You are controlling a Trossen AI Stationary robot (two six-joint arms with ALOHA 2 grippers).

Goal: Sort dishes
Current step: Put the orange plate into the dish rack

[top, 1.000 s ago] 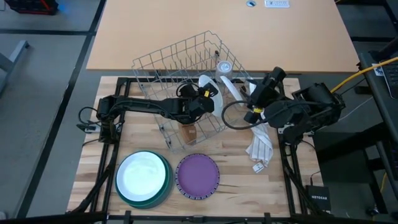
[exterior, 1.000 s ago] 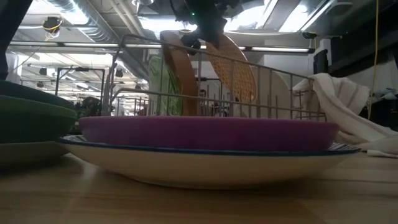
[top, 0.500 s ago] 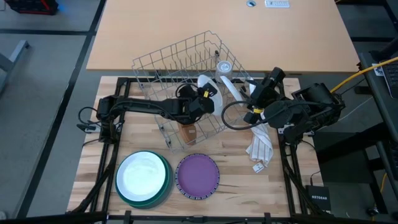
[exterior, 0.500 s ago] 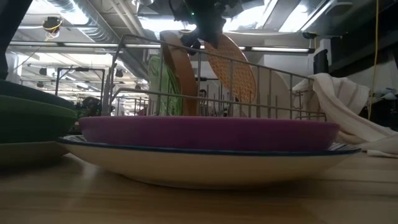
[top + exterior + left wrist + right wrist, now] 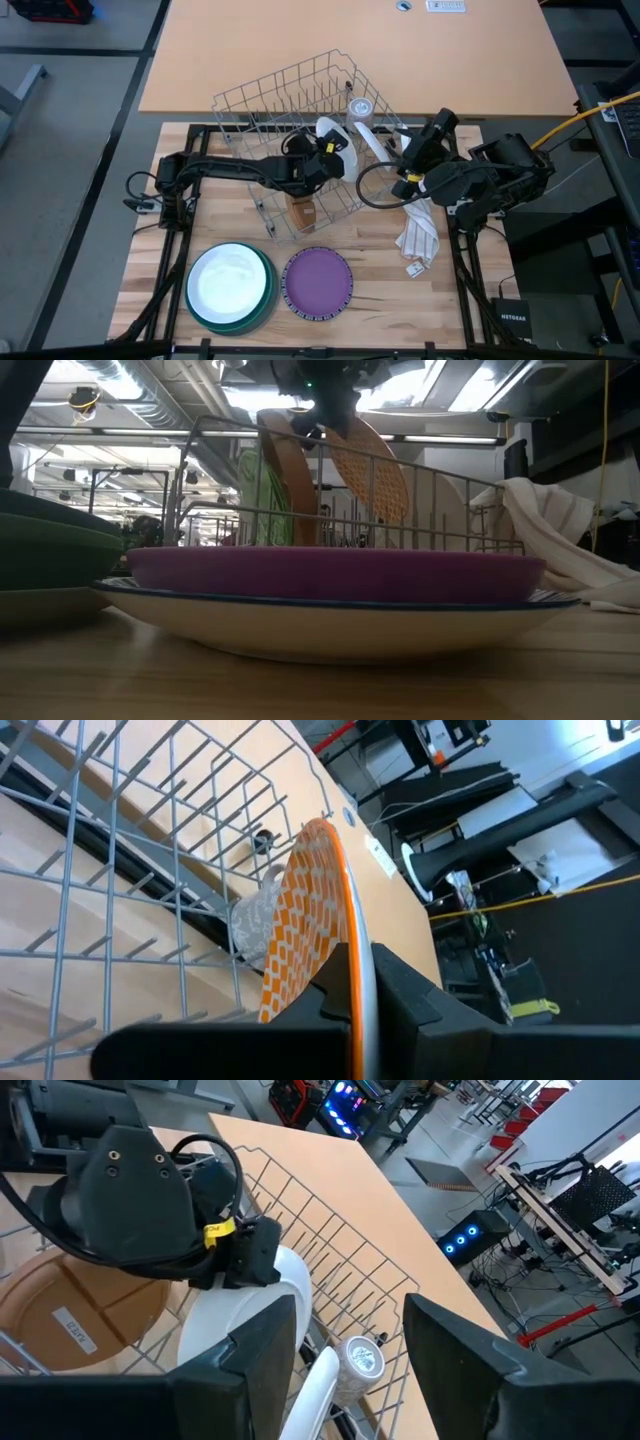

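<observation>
Bright overhead light, blurred low foreground

Wooden table [image 5: 370, 300] carries the wire rack [image 5: 290, 120], with a white-topped plate stack [image 5: 230, 285] and purple-topped stack [image 5: 318, 282] in front of the rack, a cloth [image 5: 420, 238] to its right.

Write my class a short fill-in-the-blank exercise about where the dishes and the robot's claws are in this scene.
1. The left claw is shut on the rim of the ____-patterned plate.
2. That plate stands inside the wire ____.
3. The purple plate lies on a blue-rimmed plate to the right of the ____ plate, which tops a green one.
4. The right claw is ____, holding nothing.

Missing words: orange; rack; white; open
</observation>
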